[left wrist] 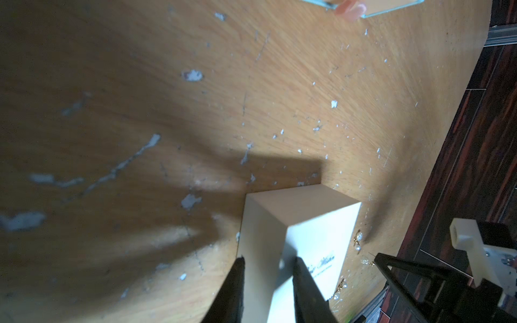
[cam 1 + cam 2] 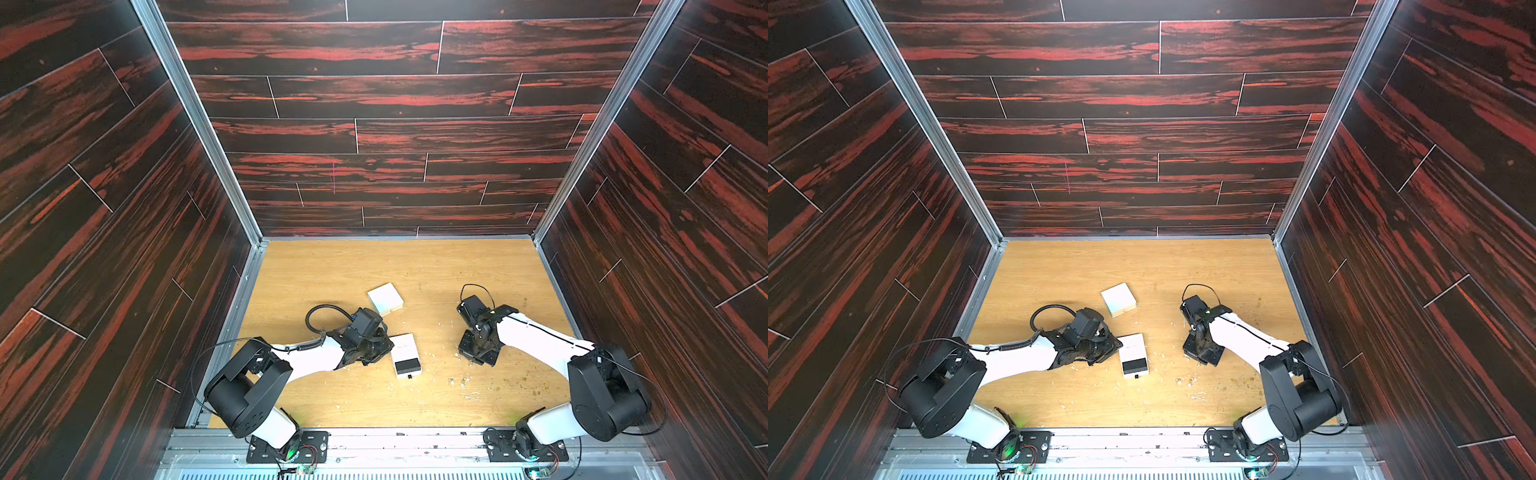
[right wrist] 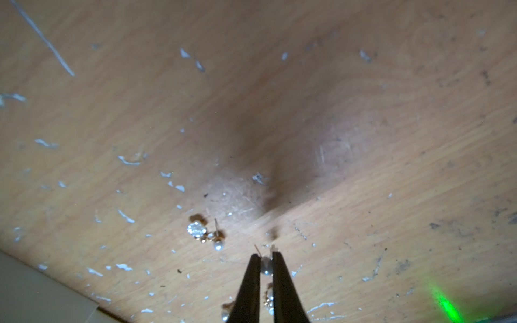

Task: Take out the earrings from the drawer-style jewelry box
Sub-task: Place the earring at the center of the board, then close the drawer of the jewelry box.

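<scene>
You see a white, oblong jewelry box (image 2: 404,351) lying flat near the middle of the worktop (image 2: 332,270). Its drawer (image 2: 407,366) is slid partway out toward the near edge, showing a dark lining. The left gripper (image 1: 268,260) clamps the box's far left corner. To the box's right, tiny gold earrings (image 3: 196,230) lie loose on the worktop: a sparkling round stud and pearl-tipped ones. The right gripper (image 3: 265,253) pinches one pearl stud (image 3: 265,267).
</scene>
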### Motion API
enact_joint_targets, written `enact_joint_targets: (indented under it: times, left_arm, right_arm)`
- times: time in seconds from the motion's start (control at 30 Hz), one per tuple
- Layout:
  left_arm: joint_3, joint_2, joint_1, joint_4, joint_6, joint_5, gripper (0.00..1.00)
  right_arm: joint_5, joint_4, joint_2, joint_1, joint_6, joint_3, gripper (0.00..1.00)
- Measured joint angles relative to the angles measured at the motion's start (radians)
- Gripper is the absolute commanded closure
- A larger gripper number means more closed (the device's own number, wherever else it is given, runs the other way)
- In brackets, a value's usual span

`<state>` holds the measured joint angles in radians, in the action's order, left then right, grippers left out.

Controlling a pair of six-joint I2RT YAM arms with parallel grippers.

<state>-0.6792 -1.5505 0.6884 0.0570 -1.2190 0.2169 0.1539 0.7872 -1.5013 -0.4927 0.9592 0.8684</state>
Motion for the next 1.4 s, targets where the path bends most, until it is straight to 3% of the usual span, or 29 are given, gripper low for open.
enact_joint_targets:
  times: [0.3,0.63,0.8,1.07,1.4]
  left_arm:
    - [0.000,0.000,0.000,0.000,0.000,0.000,0.68]
    - [0.000,0.000,0.000,0.000,0.000,0.000,0.68]
    - [0.000,0.000,0.000,0.000,0.000,0.000,0.68]
    - [-0.001,0.000,0.000,-0.001,0.000,0.000,0.68]
    - [-0.002,-0.001,0.000,-0.002,0.000,0.000,0.68]
  right_arm:
    - [-0.002,-0.023,-0.053,0.011,-0.037,0.034,0.78]
    - [0.006,-0.006,-0.014,-0.003,-0.056,0.079,0.76]
    - [0.018,0.021,0.048,-0.147,-0.039,0.144,0.76]
    - [-0.065,-0.011,0.021,-0.426,0.056,0.176,0.68]
    - [-0.143,-0.079,-0.045,-0.459,0.128,0.175,0.68]
